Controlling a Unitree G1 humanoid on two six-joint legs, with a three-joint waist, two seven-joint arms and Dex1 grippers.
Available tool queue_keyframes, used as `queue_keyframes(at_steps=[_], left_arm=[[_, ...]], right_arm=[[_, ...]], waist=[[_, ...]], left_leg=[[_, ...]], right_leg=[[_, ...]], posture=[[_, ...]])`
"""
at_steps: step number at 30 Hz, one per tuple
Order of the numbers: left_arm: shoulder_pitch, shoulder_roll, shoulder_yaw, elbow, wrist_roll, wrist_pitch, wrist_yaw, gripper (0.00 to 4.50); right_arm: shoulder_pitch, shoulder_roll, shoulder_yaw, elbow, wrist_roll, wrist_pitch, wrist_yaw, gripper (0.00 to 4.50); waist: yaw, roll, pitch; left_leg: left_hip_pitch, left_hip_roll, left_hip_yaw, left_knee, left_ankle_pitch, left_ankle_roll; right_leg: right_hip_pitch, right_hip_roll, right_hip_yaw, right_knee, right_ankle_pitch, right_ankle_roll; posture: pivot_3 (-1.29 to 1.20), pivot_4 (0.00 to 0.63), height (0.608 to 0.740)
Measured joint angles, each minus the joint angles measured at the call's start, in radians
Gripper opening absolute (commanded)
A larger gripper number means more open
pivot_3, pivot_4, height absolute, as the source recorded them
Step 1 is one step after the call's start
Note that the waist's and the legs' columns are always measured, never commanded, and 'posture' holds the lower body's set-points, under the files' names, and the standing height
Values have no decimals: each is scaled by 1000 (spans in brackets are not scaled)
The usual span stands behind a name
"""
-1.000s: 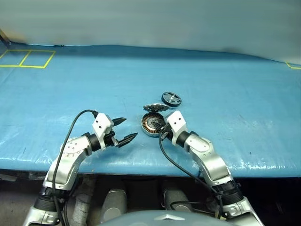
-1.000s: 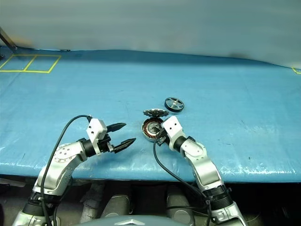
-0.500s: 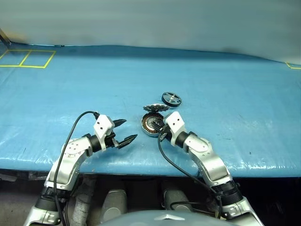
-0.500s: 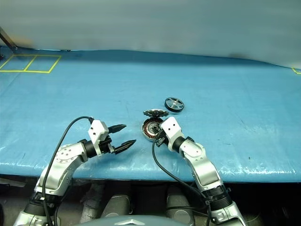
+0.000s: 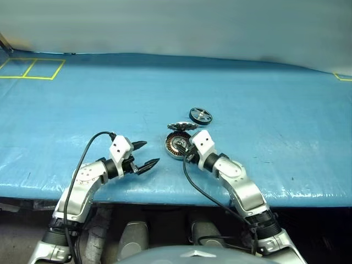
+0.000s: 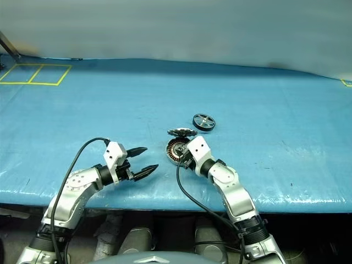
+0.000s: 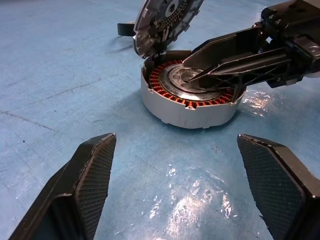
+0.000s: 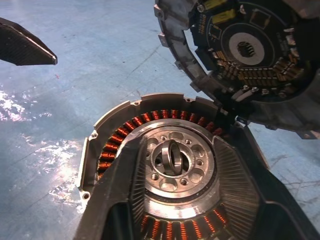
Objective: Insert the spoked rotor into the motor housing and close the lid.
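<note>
The motor housing, a silver cup with copper windings, sits on the blue table near its front edge. Its toothed lid stands propped open at the far side, still joined to it. The spoked rotor, black-rimmed, lies flat just beyond, apart from both grippers. My right gripper reaches over the housing, open, with one finger on either side of the silver centre, where a small metal ring stands on edge. To the left of the housing my left gripper hovers open and holds nothing.
The blue table cover stretches wide on all sides. Yellow tape squares mark its far left corner. The table's front edge runs just below both grippers. A black cable loops from each wrist.
The lid looks flatter, more edge-on, than a second ago. Both arms have kept their place.
</note>
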Motion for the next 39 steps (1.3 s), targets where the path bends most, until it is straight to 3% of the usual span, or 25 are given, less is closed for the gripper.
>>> queue_keyframes(at_steps=[3, 11, 14, 24, 39], left_arm=[[0, 0, 0, 2, 1, -2, -4, 4157], [-2, -1, 0, 33, 4, -20, -14, 4157], [-7, -3, -1, 41, 6, -28, -16, 4157], [-7, -4, -2, 57, 7, -41, -18, 4157], [-8, -12, -19, 60, 10, -41, -12, 4157]], right_arm=[[0, -1, 1, -1, -3, 2, 1, 3972], [29, 4, -8, -29, 48, -13, 47, 3972], [34, 14, -9, -35, 75, -24, 66, 3375], [34, 34, -24, -22, 70, -42, 43, 57], [23, 25, 15, 9, -20, -57, 16, 21]], waist=[[0, 0, 0], [0, 0, 0], [-2, 0, 0], [0, 0, 0], [-1, 0, 0]], left_leg=[[0, 0, 0, 0, 0, 0], [0, 0, 0, -1, 0, 0], [0, 0, 0, -1, 0, 0], [0, 0, 0, 0, 0, 0], [0, 0, 0, 0, 0, 0]], right_leg=[[0, 0, 0, 0, 0, 0], [0, 0, 0, 0, 0, 1], [-1, 0, 0, 0, 0, 1], [-1, 0, 0, 0, 1, 1], [0, 0, 0, 0, 1, 1]], posture=[[0, 150, 740], [0, 150, 740], [0, 150, 740], [0, 150, 740], [0, 150, 740]])
